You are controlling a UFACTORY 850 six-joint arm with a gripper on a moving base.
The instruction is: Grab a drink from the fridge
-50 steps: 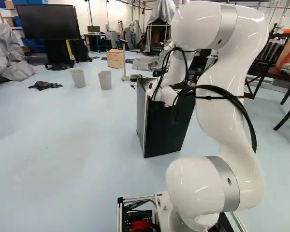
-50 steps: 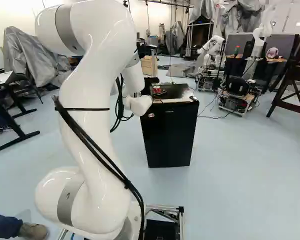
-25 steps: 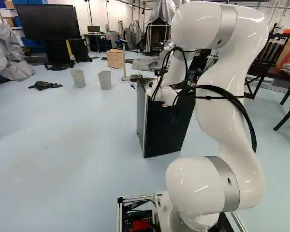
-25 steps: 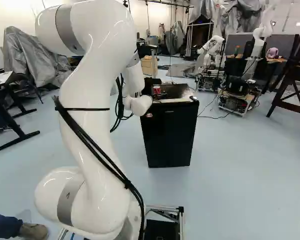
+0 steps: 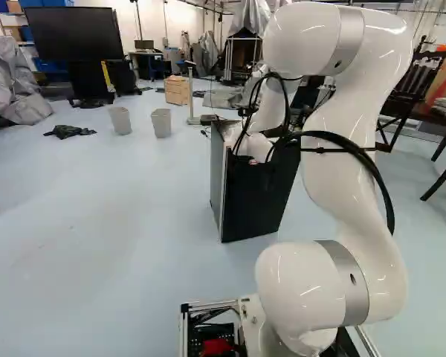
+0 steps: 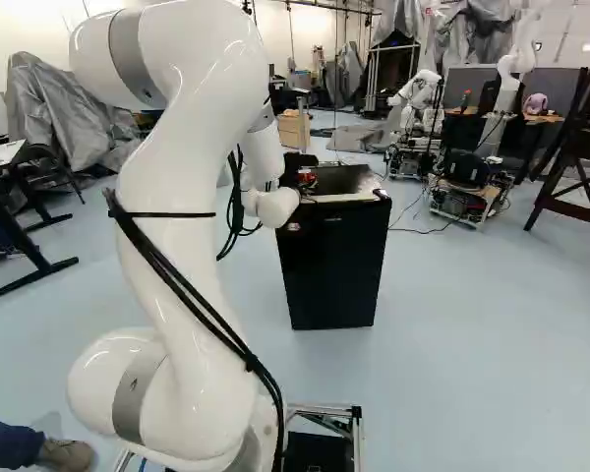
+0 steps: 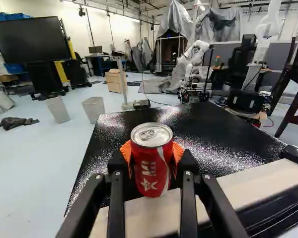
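Note:
My gripper [image 6: 303, 173] is over the front left part of the black fridge's [image 6: 332, 261] top in the right base view, mostly hidden by the white wrist. In the wrist view the gripper [image 7: 152, 151] is shut on a red soda can [image 7: 150, 173], an orange pad [image 7: 126, 151] pressed to one side and the other pad opposite. Upright, the can has its silver lid and pull tab up. It is over the fridge top [image 7: 203, 131] near the pale front strip; whether its base touches is hidden. The fridge door looks closed.
A small black object [image 7: 294, 154] lies on the fridge's front edge. Two grey bins [image 5: 120, 120] and a wooden crate [image 5: 177, 90] stand beyond the fridge. Another robot [image 6: 413, 118] is behind it, and a dark wooden frame [image 6: 575, 162] at the far right. A person's shoe [image 6: 67, 454] shows near the base.
The gripper has closed on the red can, and its dark fingers now cover more of the can in the right base view. The base and the arm's large links have not visibly moved.

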